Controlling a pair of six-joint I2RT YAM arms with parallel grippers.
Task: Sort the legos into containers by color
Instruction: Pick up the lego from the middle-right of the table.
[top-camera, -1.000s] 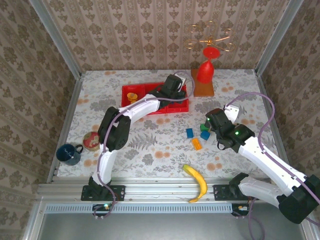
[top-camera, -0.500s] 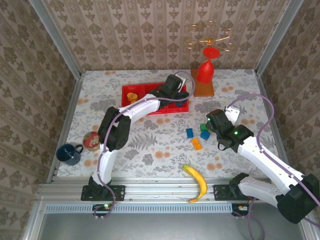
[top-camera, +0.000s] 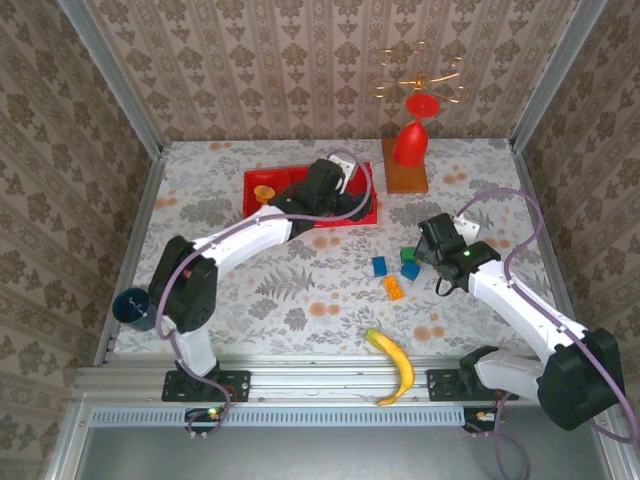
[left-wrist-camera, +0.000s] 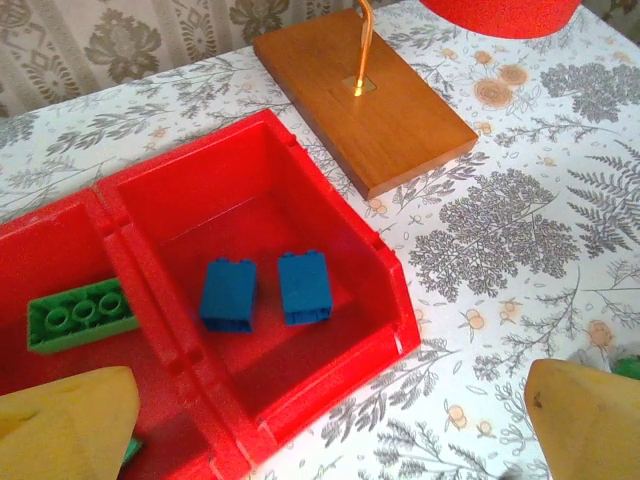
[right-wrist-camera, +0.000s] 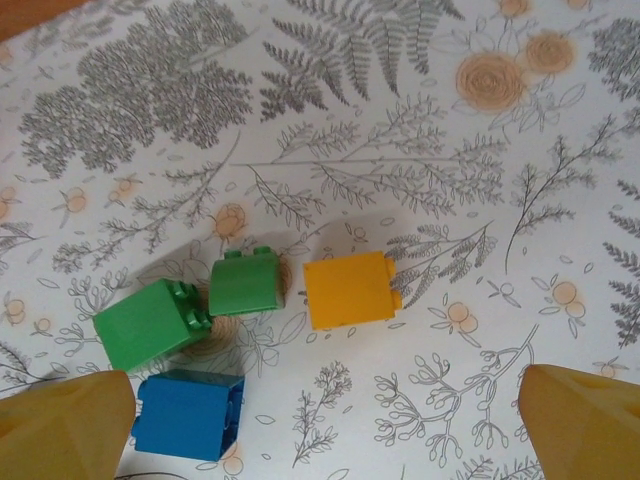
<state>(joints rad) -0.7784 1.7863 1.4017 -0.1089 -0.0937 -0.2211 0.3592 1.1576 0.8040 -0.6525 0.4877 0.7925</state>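
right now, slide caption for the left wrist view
Red tray: two blue bricks in the end compartment, a green brick next door.

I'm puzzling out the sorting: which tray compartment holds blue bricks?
The end compartment nearest the wooden base: two blue bricks lie there; its neighbour holds a green one.

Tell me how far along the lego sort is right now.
Done so far: two blue bricks sit in the red tray's end compartment, a green brick next door. In hand: nothing; the left gripper hangs open over the tray, the right gripper open over the table. Left: loose green bricks, a yellow brick and two loose blue bricks.
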